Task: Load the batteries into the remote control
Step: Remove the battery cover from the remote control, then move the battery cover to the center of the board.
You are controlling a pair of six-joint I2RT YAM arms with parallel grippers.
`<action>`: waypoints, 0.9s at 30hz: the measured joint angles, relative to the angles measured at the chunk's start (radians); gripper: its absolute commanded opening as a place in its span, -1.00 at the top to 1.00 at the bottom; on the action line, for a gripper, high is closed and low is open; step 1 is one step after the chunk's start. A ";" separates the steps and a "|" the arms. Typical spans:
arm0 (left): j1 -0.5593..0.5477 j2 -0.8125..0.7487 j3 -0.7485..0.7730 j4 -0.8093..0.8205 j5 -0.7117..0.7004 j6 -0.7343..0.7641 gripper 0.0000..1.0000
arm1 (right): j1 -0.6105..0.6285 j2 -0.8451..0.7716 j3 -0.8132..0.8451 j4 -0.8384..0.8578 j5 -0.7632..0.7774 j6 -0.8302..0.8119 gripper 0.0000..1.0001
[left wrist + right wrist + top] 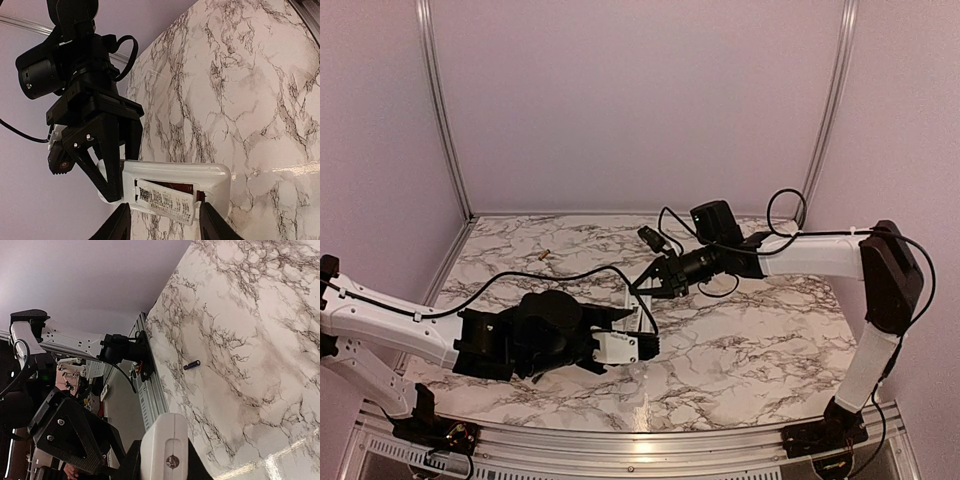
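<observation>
The white remote control (175, 172) is held above the table, back side up. Its labelled hatch (167, 201) sits tilted in the reddish-orange slot (180, 188). My left gripper (165, 227) is part open by the remote, also seen from above (620, 348). My right gripper (112, 185) is shut on the remote's end (165, 440); from above it is at mid-table (642, 290). The blackish battery (191, 365) lies on the marble near the table edge. The golden-tan battery (542, 257) lies at the back left.
The marble table (750, 340) has an aluminium rail (620, 440) along its near edge and purple walls at the back and sides. Black cables (570, 275) trail over the table's left half. The right arm (820, 255) reaches in from the right.
</observation>
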 measured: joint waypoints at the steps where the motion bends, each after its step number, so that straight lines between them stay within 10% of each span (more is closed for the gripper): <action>1: 0.000 0.000 0.000 0.000 0.000 -0.001 0.03 | -0.003 0.000 0.000 0.000 -0.001 0.003 1.00; 27: 0.137 0.053 -0.001 -0.034 0.010 -0.327 -0.17 | -0.110 -0.010 -0.111 0.052 0.119 0.011 1.00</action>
